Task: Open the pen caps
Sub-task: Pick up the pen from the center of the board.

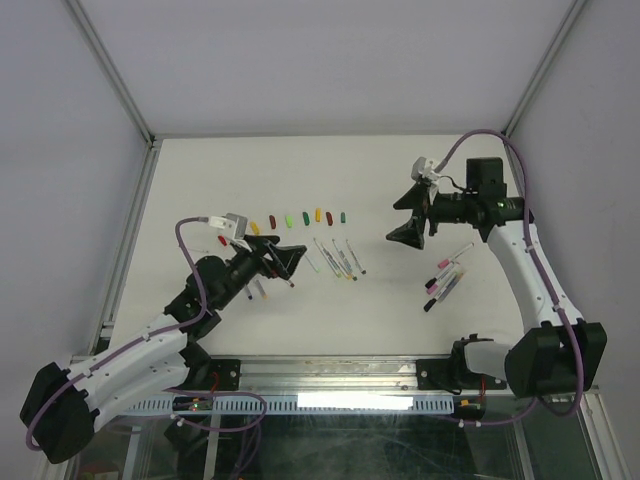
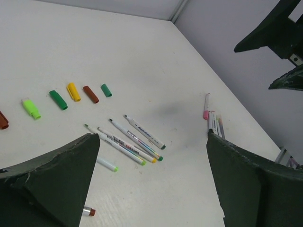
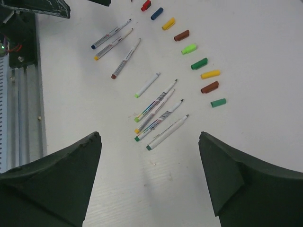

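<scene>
green, yellow and brown pen caps (image 3: 199, 63) lie in a row; left tool (image 1: 293, 265) and right tool (image 1: 399, 218) gape empty.

Row of pen caps (image 1: 304, 216) behind the loose pens (image 1: 340, 260), further pens (image 1: 446, 277) well to the right

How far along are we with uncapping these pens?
Done: a row of loose caps lies beside bare-tipped pens. In hand: nothing; the left gripper and right gripper are both open and empty. Left: the pen cluster at the right looks still capped.
</scene>
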Tool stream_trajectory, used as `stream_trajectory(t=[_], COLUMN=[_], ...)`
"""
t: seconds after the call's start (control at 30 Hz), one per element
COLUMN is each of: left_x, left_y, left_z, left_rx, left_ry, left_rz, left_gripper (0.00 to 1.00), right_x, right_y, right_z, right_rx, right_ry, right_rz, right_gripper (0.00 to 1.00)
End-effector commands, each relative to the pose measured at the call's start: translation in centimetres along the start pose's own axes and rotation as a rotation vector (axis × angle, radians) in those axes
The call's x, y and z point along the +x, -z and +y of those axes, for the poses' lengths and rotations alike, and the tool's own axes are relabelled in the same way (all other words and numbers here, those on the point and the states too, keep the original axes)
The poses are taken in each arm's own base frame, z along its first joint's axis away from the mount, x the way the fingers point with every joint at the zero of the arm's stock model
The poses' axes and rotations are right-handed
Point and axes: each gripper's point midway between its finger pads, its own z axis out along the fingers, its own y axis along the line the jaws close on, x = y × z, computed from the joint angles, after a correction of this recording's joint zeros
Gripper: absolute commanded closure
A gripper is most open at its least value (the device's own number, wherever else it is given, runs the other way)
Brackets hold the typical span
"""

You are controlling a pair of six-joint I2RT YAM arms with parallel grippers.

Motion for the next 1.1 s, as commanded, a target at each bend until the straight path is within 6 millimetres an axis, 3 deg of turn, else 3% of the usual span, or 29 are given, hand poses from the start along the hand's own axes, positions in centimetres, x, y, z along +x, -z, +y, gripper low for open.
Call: stream_trajectory(t=[0.0, 0.17, 0.33, 0.57, 1.07], left_x=[-0.5, 0.1, 0.8, 1.3, 1.8], left_y=[0.8, 1.5, 1.8, 1.8, 1.9], left_z=[-0.3, -0.8, -1.0, -0.7, -0.3], left_rx=[0.044, 0.090, 0.117, 0.112, 0.103], left_ry=[-0.009, -0.017, -0.016, -0.010, -0.002], left_rz=[-0.053, -0.040, -0.029, -0.022, -0.017], left_gripper=[0.01, 0.01, 0.01, 0.01, 0.01], right_x=[-1.7, 3.2, 7.8, 11.8, 18.6], right_y=[0.6, 1.2, 2.8, 5.4, 6.8], right_z=[1.0, -0.6, -2.7, -6.1, -5.2], right_rx=[-0.107, -0.108, -0.142, -0.126, -0.233], right_ry=[0.252, 0.368, 0.373, 0.462, 0.541], right_rz=[0.002, 0.192, 0.345, 0.494, 0.678], right_gripper=[0.14, 0.14, 0.16, 0.17, 0.23])
